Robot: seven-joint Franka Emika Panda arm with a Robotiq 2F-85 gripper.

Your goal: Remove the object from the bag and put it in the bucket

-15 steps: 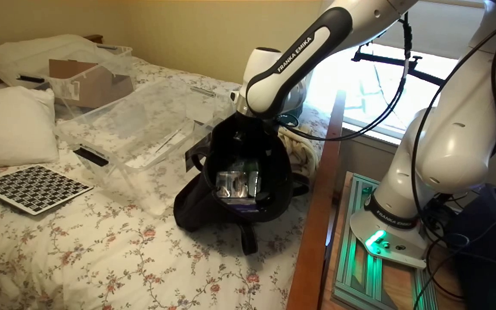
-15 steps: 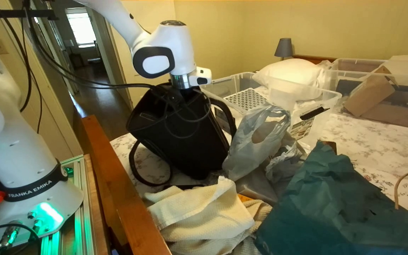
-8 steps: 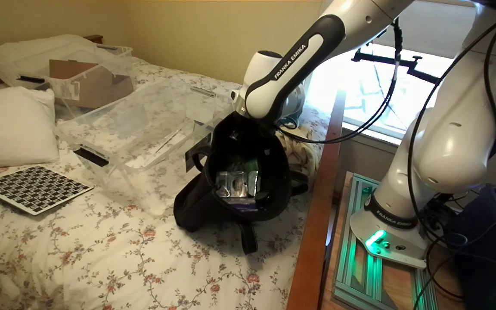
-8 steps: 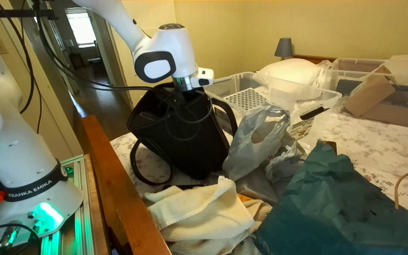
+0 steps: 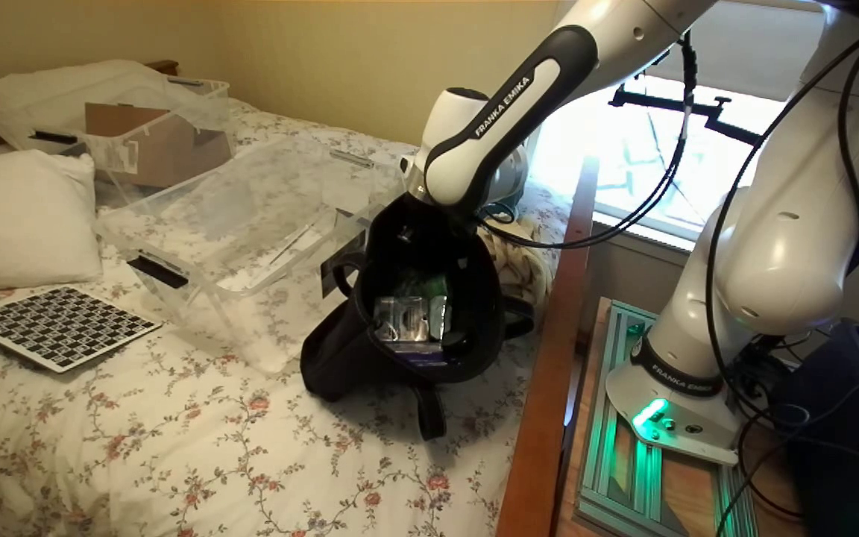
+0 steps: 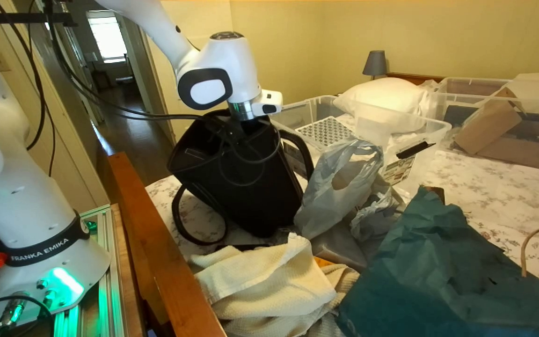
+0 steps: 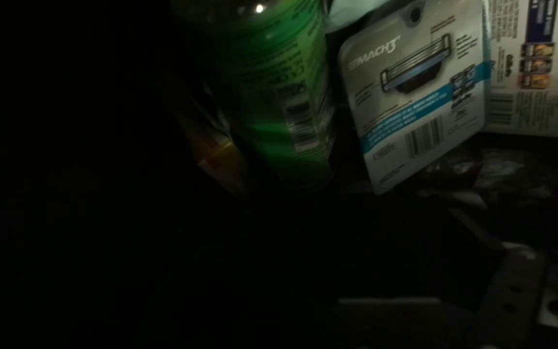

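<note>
The black bag (image 5: 340,358) leans on the bed with its wide mouth open; its black side (image 6: 255,196) shows in an exterior view. My gripper (image 7: 389,206) is down inside the bag. It is very dark; one finger stands spread to the right, the other is lost in shadow, and nothing shows between them. In the wrist view a green bottle (image 7: 279,97), a Mach3 razor pack (image 7: 419,97) and a white printed box (image 7: 550,82) lie beyond the fingers. Clear packages (image 5: 403,321) show in the bag's mouth. No plain bucket shows; a large clear plastic bin (image 5: 202,274) stands beside the bag.
A second clear bin with a brown cardboard box (image 5: 153,149) stands farther back. A grey plastic bag (image 6: 330,196), cream towel (image 6: 269,281) and dark green paper (image 6: 438,281) lie around the bag. A checkered board (image 5: 60,328) lies on the bed. A wooden bed rail (image 5: 541,418) runs beside the arm.
The arm has shifted slightly, with the gripper still down in the bag, between one second and half a second ago. Since then nothing visibly moves.
</note>
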